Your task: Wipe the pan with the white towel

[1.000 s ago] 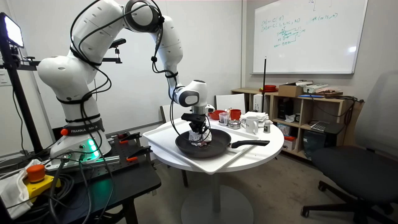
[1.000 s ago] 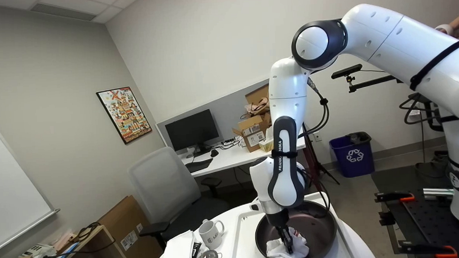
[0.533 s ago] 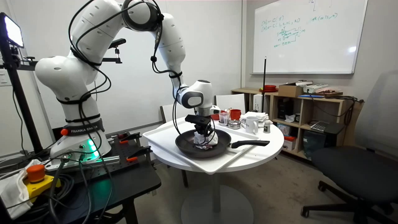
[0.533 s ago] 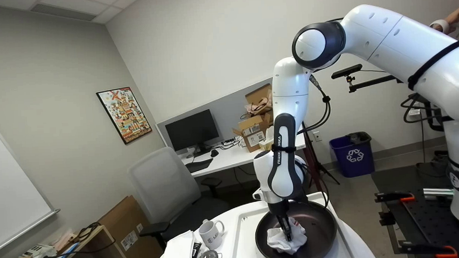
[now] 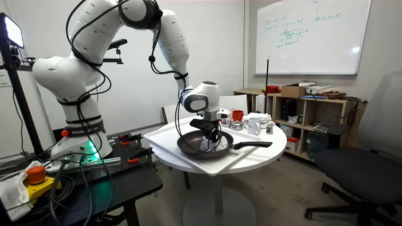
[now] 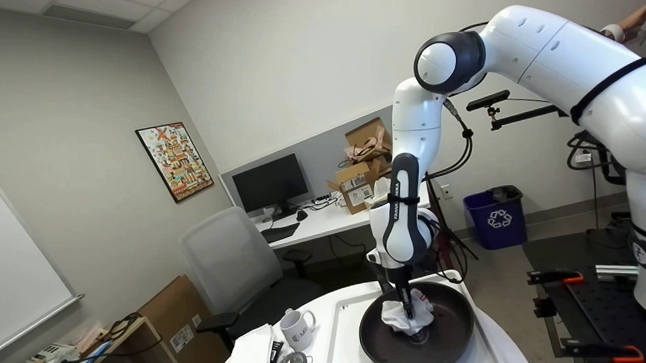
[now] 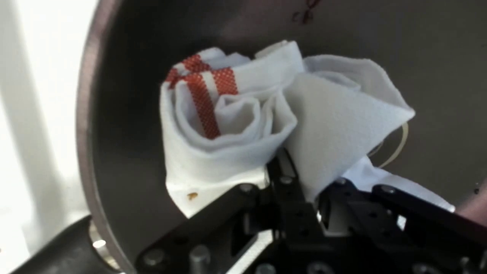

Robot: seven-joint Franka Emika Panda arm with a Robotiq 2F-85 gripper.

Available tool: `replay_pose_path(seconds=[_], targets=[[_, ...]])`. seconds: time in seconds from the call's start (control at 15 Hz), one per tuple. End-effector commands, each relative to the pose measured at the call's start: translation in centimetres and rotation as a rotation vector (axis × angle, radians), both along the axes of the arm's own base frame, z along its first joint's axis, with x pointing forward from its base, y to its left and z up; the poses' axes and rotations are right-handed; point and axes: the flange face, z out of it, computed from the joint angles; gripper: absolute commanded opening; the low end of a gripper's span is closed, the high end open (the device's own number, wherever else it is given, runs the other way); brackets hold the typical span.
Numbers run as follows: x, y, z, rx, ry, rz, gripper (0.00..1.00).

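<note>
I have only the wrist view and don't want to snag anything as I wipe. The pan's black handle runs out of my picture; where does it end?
Observer: In an exterior view, the black handle of the pan reaches past the rim of the white tray.
Operator: Is anything standing close by that I might knock?
Observer: Perhaps the mug: in both exterior views it stands upright on the table, beside the tray.
Operator: And is anyone else in there?
Observer: Yes, a person's forearm shows at the right edge of an exterior view; how near it is, I can't tell.
</note>
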Motion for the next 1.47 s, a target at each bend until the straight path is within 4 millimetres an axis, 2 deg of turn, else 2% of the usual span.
replay_pose_path(seconds=[0.0,0.2,0.4,0.47,0.67,1.07,1.13,1.4], targets=[[-1.2,-2.4,0.2,0.026,-0.014,-0.069,0.03],[-1.6,-2.4,-0.1,0.03,-0.011,-0.071,0.03],[-1.3,-0.4,0.1,0.091,-0.028,-0.005,0.03],[-1.0,-1.5,0.0,0.045,-0.005,-0.044,0.12],[-1.0,-0.3,0.1,0.076,-0.014,-0.015,0.12],[-1.1,-0.4,0.1,0.078,-0.015,-0.015,0.12],[-1.1,-0.4,0.1,0.078,-0.015,-0.015,0.03],[-2.7,-0.8,-1.6,0.065,-0.021,-0.008,0.03]])
